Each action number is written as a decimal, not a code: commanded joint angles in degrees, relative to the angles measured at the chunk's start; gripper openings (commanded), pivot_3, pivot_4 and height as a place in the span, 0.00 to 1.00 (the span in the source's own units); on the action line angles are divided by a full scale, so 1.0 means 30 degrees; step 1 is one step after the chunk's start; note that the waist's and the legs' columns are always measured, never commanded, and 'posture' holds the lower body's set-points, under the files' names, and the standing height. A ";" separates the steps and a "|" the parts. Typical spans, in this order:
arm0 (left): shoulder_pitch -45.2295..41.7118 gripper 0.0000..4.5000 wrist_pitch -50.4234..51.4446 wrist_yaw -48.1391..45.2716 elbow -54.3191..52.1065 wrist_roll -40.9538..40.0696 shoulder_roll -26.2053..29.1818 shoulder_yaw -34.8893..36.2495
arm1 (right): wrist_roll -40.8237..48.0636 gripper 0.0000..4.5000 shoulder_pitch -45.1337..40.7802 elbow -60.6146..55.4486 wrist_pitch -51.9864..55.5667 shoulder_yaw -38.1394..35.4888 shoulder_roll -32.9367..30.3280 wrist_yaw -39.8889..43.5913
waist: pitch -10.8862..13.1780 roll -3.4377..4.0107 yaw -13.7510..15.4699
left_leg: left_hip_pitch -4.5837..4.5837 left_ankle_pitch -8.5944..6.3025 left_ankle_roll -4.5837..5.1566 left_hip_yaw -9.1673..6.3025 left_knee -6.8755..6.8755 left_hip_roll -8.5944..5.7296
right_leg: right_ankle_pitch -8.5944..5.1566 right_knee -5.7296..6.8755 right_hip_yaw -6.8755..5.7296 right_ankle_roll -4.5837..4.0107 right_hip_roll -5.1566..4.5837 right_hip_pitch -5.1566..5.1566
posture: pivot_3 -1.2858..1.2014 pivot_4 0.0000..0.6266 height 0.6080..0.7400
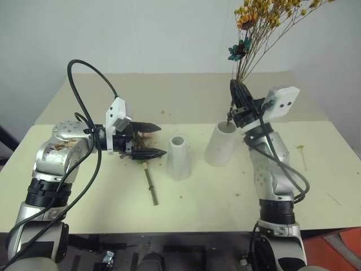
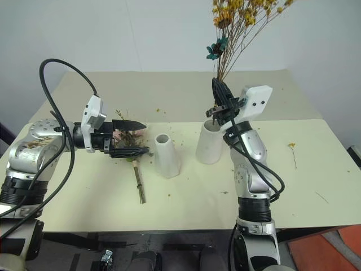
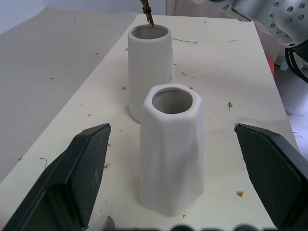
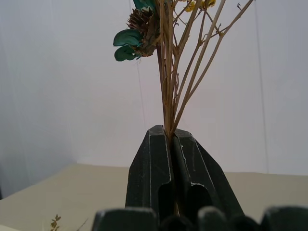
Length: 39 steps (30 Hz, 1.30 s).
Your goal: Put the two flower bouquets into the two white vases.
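Clearly, the spray of yellow-orange dried blooms (image 1: 265, 22) is held upright by its thin brown stems in the right gripper (image 1: 239, 93), whose two black fingers are pressed together on the stems. The blooms and one teal flower (image 1: 239, 49) rise high above the fingers, while the cut ends of the stems come out below the fingers and stand just at the mouth of the wider white vase (image 1: 221, 144); whether they are already inside I cannot tell. In the left wrist view these stem ends (image 3: 147, 13) show over the rim of this vase.

The slimmer white vase (image 1: 179, 157) stands just beside the wider one, on the robot's left of it, and both are upright on the cream table (image 1: 316, 186). The left gripper (image 1: 151, 141) points toward the slimmer vase with its fingers spread wide and nothing between them. Beneath these fingers on the table lies the bouquet of pink roses (image 2: 127, 138) with green leaves, its stem (image 2: 139, 183) pointing toward the robot. A tiny loose yellow sprig (image 2: 293, 151) lies on the table on the robot's right. No writing can be read anywhere.
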 commanded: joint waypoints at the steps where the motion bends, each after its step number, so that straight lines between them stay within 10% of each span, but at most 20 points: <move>1: -0.0257 1.00 0.0001 -0.0090 -0.0452 -0.0273 0.0298 0.0440 | -0.0015 0.01 0.0326 -0.0362 -0.0663 0.0075 -0.0015 -0.0009 | 0.0000 0.0000 0.0001 | 0.0002 0.0000 0.0000 -0.0001 0.0000 0.0001 | 0.0000 0.0000 -0.0001 0.0000 0.0000 0.0001 | 0.52 0.24 1.00; 29: -0.0406 1.00 -0.0253 -0.0242 -0.0126 -0.0067 0.0186 0.0283 | -0.1490 0.01 0.3166 -0.0430 -0.1653 0.1391 -0.0300 0.0084 | 0.0000 0.0000 0.0000 | 0.0004 0.0000 -0.0001 0.0000 0.0000 -0.0001 | 0.0000 0.0000 0.0002 0.0000 0.0003 0.0002 | 0.52 0.24 1.00; 39: -0.0457 1.00 -0.0273 -0.0358 -0.0025 -0.0040 0.0220 0.0265 | -0.1702 0.72 0.3692 -0.0742 -0.1795 0.1326 -0.0284 -0.0240 | 0.0000 0.0000 -0.0007 | 0.0006 0.0001 -0.0001 -0.0001 0.0000 0.0000 | 0.0000 0.0002 0.0002 0.0000 0.0002 0.0003 | 0.52 0.24 1.00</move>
